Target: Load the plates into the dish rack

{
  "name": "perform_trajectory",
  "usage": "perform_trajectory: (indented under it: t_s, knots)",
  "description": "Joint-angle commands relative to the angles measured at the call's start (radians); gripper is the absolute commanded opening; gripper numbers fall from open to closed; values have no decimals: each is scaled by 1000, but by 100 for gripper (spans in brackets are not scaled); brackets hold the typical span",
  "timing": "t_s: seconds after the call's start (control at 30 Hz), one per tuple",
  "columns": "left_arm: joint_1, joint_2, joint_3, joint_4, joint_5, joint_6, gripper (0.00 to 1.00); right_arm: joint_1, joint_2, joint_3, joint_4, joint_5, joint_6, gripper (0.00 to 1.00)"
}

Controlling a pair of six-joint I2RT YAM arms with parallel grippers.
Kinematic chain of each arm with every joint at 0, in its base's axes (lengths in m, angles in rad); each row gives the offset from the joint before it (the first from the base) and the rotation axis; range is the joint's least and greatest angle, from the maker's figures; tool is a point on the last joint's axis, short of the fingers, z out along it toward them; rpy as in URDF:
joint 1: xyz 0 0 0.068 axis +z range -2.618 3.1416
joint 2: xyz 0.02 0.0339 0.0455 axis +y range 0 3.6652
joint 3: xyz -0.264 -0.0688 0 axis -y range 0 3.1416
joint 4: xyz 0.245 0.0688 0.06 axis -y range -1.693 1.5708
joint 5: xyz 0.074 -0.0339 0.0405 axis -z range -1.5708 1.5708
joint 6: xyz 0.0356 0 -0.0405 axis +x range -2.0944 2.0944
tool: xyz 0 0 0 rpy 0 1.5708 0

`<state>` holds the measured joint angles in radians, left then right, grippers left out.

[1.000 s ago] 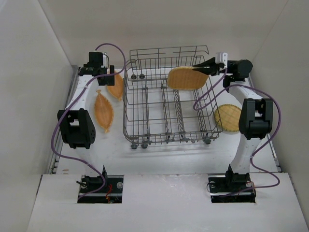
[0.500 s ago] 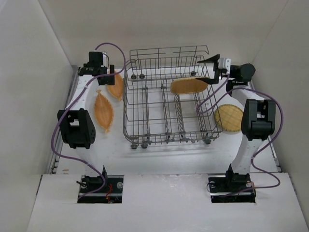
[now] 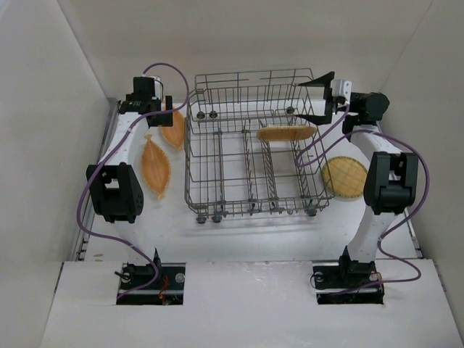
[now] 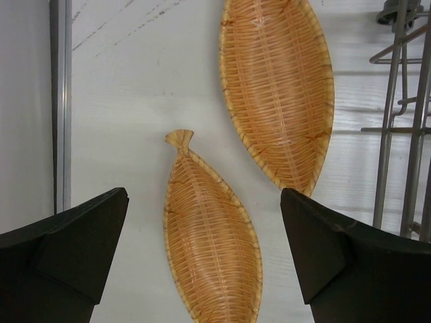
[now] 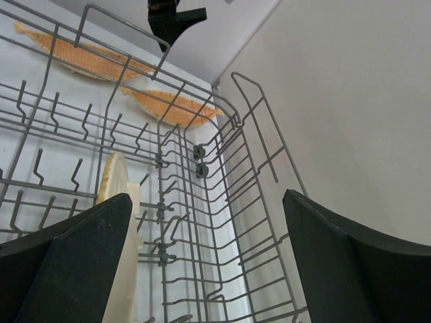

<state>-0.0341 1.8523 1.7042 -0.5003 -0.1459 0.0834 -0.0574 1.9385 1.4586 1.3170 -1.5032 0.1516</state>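
From above: one racked plate (image 3: 286,133) is standing on edge in the dish rack (image 3: 190,170), toward the far-right corner; the right fingers (image 3: 304,101) are gaping wide, empty. A round plate (image 3: 343,176) is lying by the right edge.

Left wrist: the left fingers (image 4: 203,195) are hanging wide open, empty, over a fish-shaped plate (image 4: 212,249) and a leaf-shaped plate (image 4: 277,87) near the far-left corner.

Right wrist: the racked plate (image 5: 120,249) is sitting among tines. One loaded, three left, I'd say.

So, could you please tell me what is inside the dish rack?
One plate stands on edge among the tines in the dish rack's right rear; nothing else shows. Its lower edge is hidden.
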Motion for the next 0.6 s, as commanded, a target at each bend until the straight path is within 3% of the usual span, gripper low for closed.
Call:
perform_trajectory:
  t_s: [0.0,0.3,0.43,0.57]
  knots:
    - [-13,-8,14,45,19,-16,100,15,-98,62,315,-197,60,100]
    - [-28,-2,3,83,60,-34,100,20,-240,71,228,44,146,100]
    - [-36,5,9,91,83,-40,100,8,-346,37,-16,136,90,100]
    - [-43,12,18,94,98,-40,100,-3,-475,-67,-301,205,-159,100]
